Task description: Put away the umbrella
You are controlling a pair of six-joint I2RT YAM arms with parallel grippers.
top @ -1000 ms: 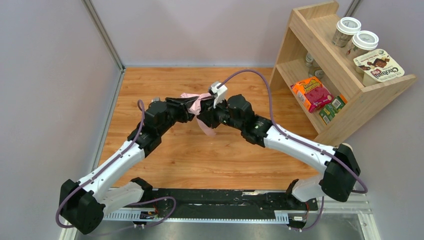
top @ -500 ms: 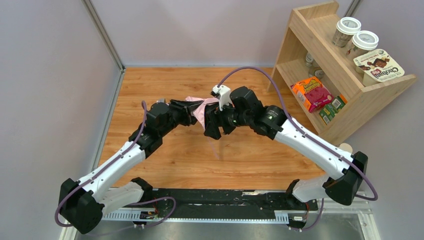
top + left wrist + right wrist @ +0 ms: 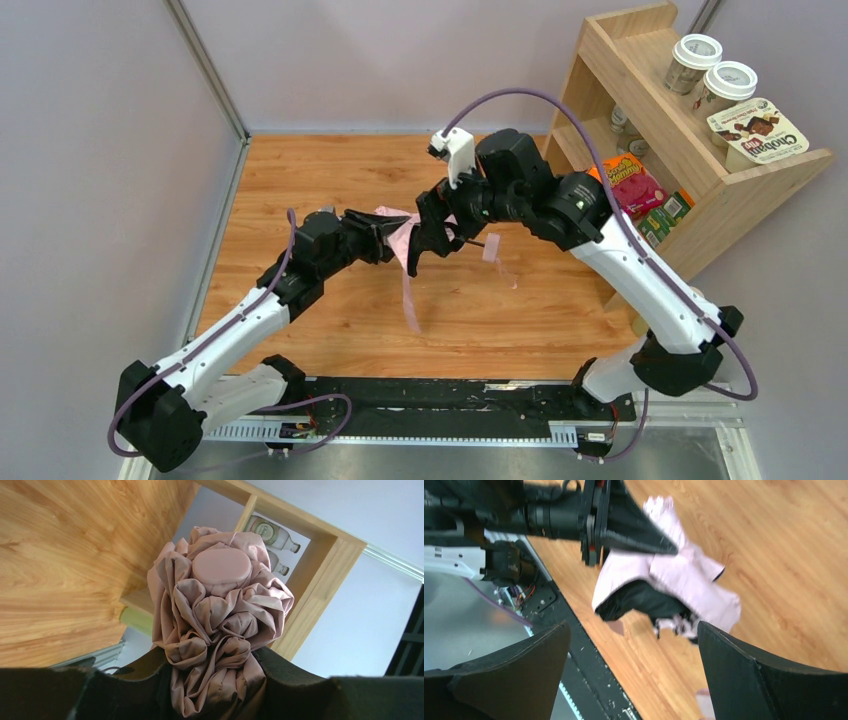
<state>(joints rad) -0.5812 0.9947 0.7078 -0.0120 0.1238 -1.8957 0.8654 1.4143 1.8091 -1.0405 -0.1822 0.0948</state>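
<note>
1. Top view:
   - The left end effector point(image 3: 385, 232) is clamped on the umbrella point(image 3: 403, 243), holding it over the middle of the surface point(image 3: 330, 170).
   - The right end effector point(image 3: 425, 228) sits just beside the bundle, jaws wide and empty.
   - The strap point(image 3: 408, 295) hangs loose below, towards the surface.
   - Risk: there is only one grip, and it is on soft cloth. If the bundle sags or rotates, it could slide out.
   - The dangling strap could also snag on a finger or drag when the arm moves toward the shelf point(image 3: 715, 210).

2. Left wrist:
   - The fabric is bunched between the fingers, with the rounded pink cap point(image 3: 221, 566) facing the camera, the shelf and its bottles point(image 3: 272, 527) behind it.
   - The grip looks to be on folds only. I cannot tell whether anything rigid is pinched.
   - Risk: the cloth creeps through the pads under load.
   - The pleats are puffed and uneven, so the canopy may loosen further and leave the bundle too bulky to stow cleanly.

3. Right wrist:
   - Its own fingers are spread fully, with nothing between them.
   - The umbrella lies ahead, held by the other arm, with a dark part showing under the pink cloth. The frame is blurred.
   - Risk: a re-grasp from here could catch only a loose flap, pulling the fabric open instead of securing it.
   - The two end effectors are close together, so a misjudged approach could knock them against each other or jolt the bundle free.
</note>
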